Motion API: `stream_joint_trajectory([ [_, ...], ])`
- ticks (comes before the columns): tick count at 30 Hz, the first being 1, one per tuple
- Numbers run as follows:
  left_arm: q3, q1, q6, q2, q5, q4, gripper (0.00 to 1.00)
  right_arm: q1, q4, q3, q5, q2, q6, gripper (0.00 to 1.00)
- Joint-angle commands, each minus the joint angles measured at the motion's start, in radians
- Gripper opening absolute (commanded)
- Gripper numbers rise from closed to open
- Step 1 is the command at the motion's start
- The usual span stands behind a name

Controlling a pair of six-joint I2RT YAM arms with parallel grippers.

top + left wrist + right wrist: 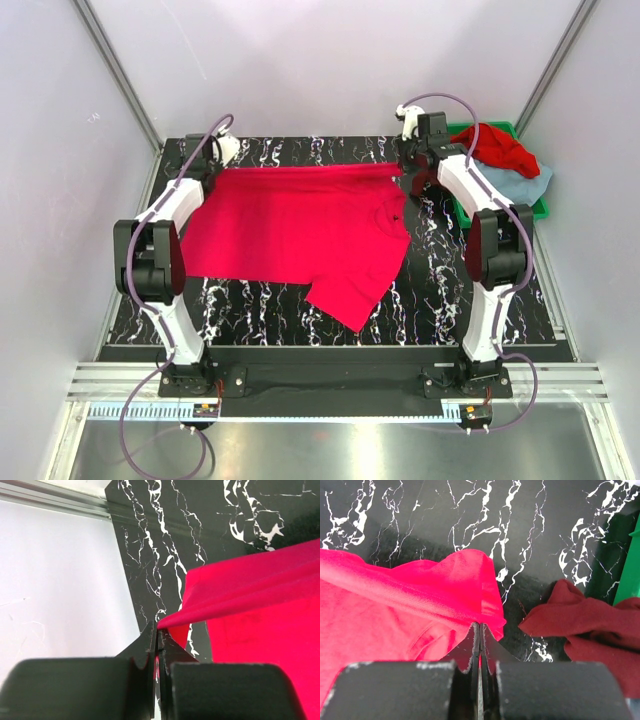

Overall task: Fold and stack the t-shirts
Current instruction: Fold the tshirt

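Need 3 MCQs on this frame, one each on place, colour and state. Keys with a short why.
1. Where does the green bin stand?
A. near-left corner
B. far-right side
C. under the shirt

2. What colour is the spread t-shirt?
A. light blue-grey
B. white
C. crimson-pink

3. How are the left hand and the right hand?
A. both shut on the spread t-shirt's far edge
B. both open in the air
C. left shut, right open

Key:
1 B: the top view shows its green rim at the far right, with clothes piled in it.
2 C: the cloth laid flat across the middle is crimson-pink.
3 A: in each wrist view the fingers meet with the cloth pinched between them.
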Motion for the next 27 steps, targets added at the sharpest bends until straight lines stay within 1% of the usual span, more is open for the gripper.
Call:
stream_joint_trajectory([
  [1, -0.001, 0.016, -0.008, -0.041, 0.007, -0.038, 0.0, -0.002, 0.003, -0.035, 0.004, -0.067, 0.005, 0.0],
  [8, -0.006, 0.012, -0.031, -0.032, 0.021, -0.11, 0.0, 0.019, -0.029, -0.087, -0.023, -0.093, 0.016, 0.0],
  [13, -0.036, 0.01, -0.045, -0.041, 0.038, -0.127, 0.0, 0.035, -0.043, -0.133, -0.039, -0.107, 0.02, 0.0],
  [18, -0.035, 0.01, -0.071, -0.024, 0.046, -0.173, 0.0, 0.044, -0.054, -0.164, -0.05, -0.104, 0.026, 0.0],
  [27, -0.02, 0.009, -0.105, 0.007, 0.066, -0.246, 0.0, 0.053, -0.051, -0.181, -0.053, -0.094, 0.033, 0.0],
])
